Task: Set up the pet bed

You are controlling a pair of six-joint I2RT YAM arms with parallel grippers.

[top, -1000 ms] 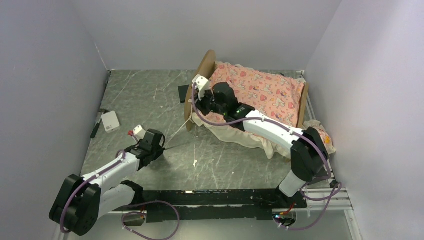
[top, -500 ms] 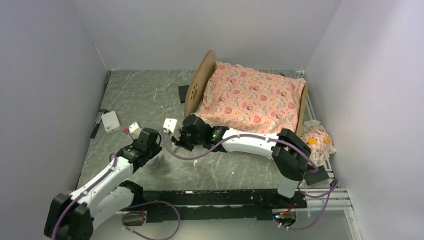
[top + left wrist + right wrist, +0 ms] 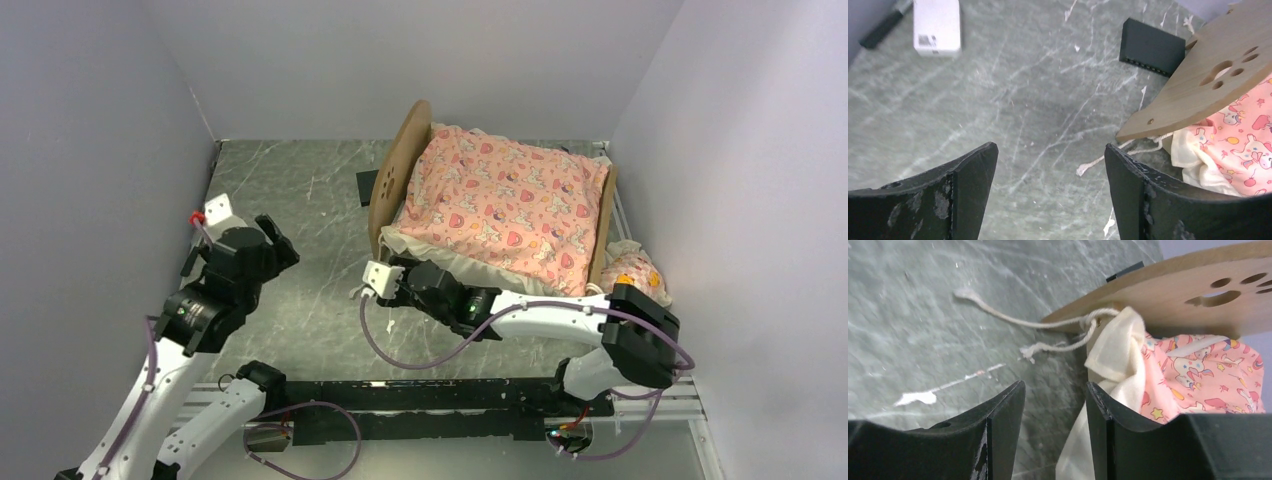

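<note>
Hanging the right gripper (image 3: 1054, 390) low over the table (image 3: 300, 190) at the near head corner of the pet bed (image 3: 398, 165), keeping its fingers apart and closing on nothing. Holding the left gripper (image 3: 1050, 150) higher and well off to the left, likewise spreading its fingers around nothing.

Looking past the right fingers at the cream cord (image 3: 1013, 322) looped round the headboard's foot, just beside the ruffle of the pink mattress (image 3: 500, 195). Judging the tie-down to be the step in hand: checking that the knot is sitting snug, laying the loose ends clear, avoiding dragging the frame when backing off.

Finding the bed towards the far right of the table, carrying the mattress, and leaving the pillow (image 3: 632, 275) outside by the footboard, probably needing placing next.

Failing to tell whether the cord is truly knotted or merely wrapped. Seeing nothing of the bed's base under the mattress, nor of the frame's far side behind the bedding.
</note>
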